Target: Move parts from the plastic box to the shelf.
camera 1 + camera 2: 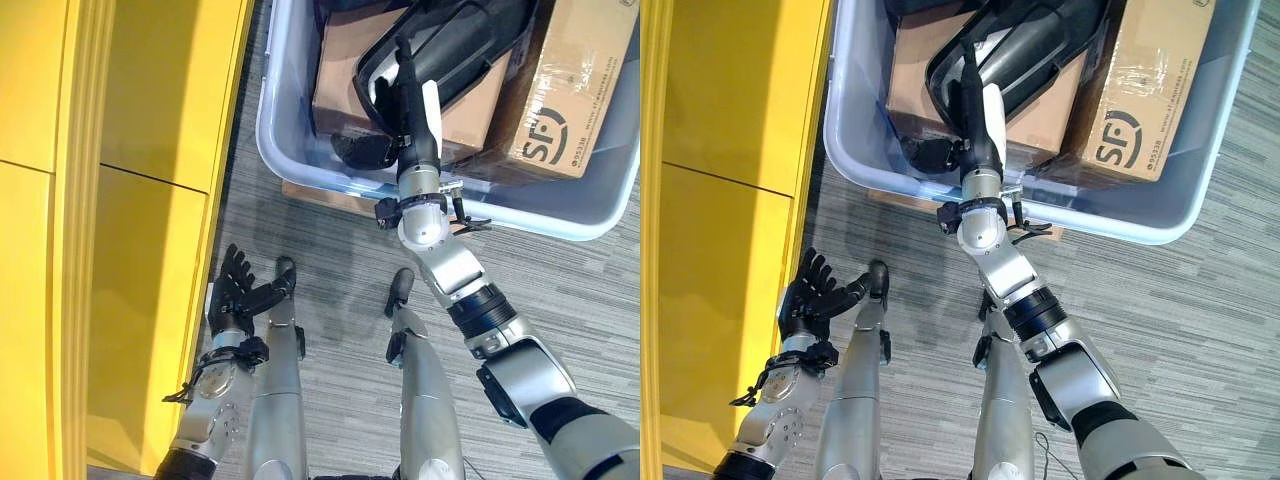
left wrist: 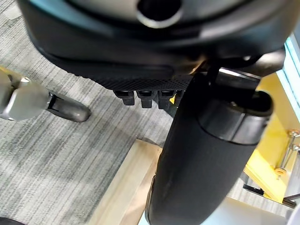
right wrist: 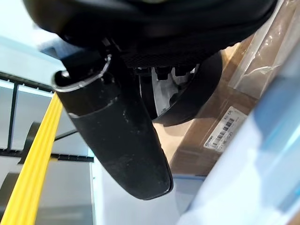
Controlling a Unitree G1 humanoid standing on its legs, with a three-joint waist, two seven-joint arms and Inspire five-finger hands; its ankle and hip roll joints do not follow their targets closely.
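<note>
grey ribbed carpet floor (image 1: 330, 270) is seen underfoot, with a tall yellow shelf unit (image 1: 120, 200) running down the robot's left side. a pale blue plastic box (image 1: 1200, 150) is set on the floor ahead, resting on a wooden board (image 1: 320, 197) that peeks out beneath its near wall. inside the box, two brown cardboard cartons are counted: one flat carton (image 1: 345, 75) at the left and one carton (image 1: 575, 85) at the right, tilted against the wall. one large black moulded part (image 1: 450, 45) is laid across the flat carton. the right hand (image 1: 405, 90) is reached over the box rim and pressed to the black part; whether its fingers are curled on it cannot be told. the left hand (image 1: 238, 290) is held low beside the shelf, well apart from the box, fingers (image 1: 236, 265) spread and holding nothing.
</note>
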